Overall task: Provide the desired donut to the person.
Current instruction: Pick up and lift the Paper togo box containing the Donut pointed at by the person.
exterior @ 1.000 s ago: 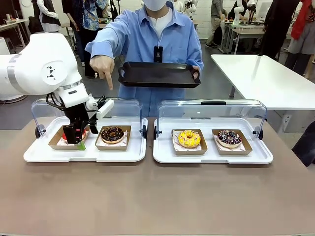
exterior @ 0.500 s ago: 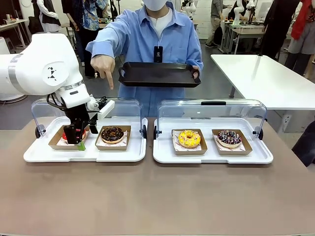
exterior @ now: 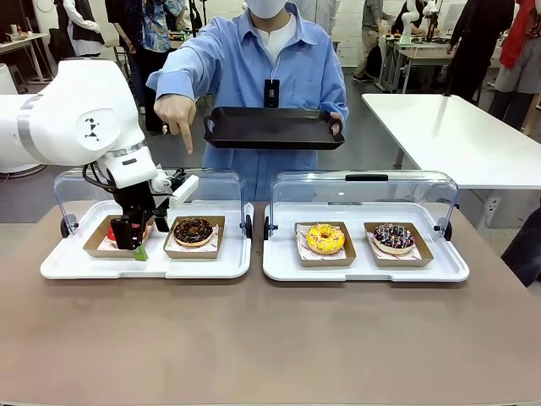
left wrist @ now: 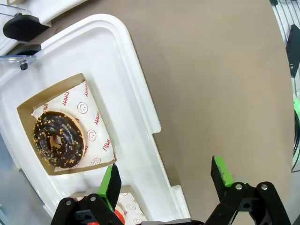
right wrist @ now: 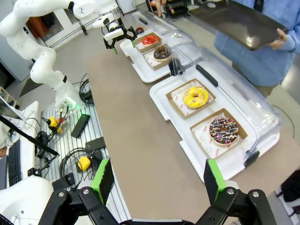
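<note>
Bare brown table [exterior: 270,338] is seen along the near edge, in front of two white plastic trays with clear domed lids raised. On the left tray [exterior: 63,266], a red donut [exterior: 111,233] and a glossy chocolate donut [exterior: 193,230] are set in square cardboard boxes. The left gripper [exterior: 135,245] is spread wide and empty, low over that tray's front-left part. The red donut is found just beside one green pad [left wrist: 111,180], not between the jaws. The right gripper [right wrist: 157,180] is likewise spread, high above the table. A flat black tray [exterior: 272,127] is held by the person [exterior: 254,68], whose hand [exterior: 176,112] is pointed downward.
</note>
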`<action>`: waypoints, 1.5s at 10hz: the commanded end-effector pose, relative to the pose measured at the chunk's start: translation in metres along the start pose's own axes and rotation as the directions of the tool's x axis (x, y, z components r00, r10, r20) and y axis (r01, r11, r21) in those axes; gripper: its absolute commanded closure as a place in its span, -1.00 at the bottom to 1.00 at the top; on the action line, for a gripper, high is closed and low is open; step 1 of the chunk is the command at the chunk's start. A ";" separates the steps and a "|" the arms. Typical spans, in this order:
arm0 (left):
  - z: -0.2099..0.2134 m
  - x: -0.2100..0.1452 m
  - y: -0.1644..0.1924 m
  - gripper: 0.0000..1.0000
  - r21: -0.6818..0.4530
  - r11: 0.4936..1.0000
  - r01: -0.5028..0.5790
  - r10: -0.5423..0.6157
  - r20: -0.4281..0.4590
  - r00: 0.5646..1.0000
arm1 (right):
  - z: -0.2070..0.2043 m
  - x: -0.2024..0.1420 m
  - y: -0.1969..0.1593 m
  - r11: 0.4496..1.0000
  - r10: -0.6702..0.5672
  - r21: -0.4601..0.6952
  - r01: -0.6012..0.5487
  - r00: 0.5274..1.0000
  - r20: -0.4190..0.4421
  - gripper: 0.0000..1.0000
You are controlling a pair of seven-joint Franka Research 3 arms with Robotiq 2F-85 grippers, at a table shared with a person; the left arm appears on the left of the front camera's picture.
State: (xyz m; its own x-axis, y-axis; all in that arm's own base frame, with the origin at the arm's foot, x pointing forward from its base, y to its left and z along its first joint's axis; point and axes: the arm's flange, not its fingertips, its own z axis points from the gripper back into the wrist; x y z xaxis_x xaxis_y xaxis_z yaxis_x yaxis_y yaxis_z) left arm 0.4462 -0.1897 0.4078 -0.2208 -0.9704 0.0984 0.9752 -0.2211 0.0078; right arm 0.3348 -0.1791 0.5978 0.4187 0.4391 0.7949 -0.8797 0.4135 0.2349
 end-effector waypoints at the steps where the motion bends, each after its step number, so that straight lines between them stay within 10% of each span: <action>1: -0.017 0.003 0.010 -1.00 0.068 0.996 -0.053 0.062 -0.141 0.988 | 0.000 0.000 0.000 1.000 0.005 0.008 -0.005 1.000 0.011 -1.00; 15: -0.066 -0.010 0.062 -1.00 0.028 1.000 -0.006 0.008 -0.074 0.997 | 0.000 0.000 0.000 1.000 0.005 0.008 -0.005 1.000 0.011 -1.00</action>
State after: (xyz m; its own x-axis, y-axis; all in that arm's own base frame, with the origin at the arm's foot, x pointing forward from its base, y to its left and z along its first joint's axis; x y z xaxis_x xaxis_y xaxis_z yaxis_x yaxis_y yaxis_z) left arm 0.5018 -0.2003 0.3420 -0.1974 -0.9803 -0.0015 0.9800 -0.1974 0.0260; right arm 0.3348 -0.1791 0.5978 0.4187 0.4391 0.7949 -0.8797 0.4134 0.2350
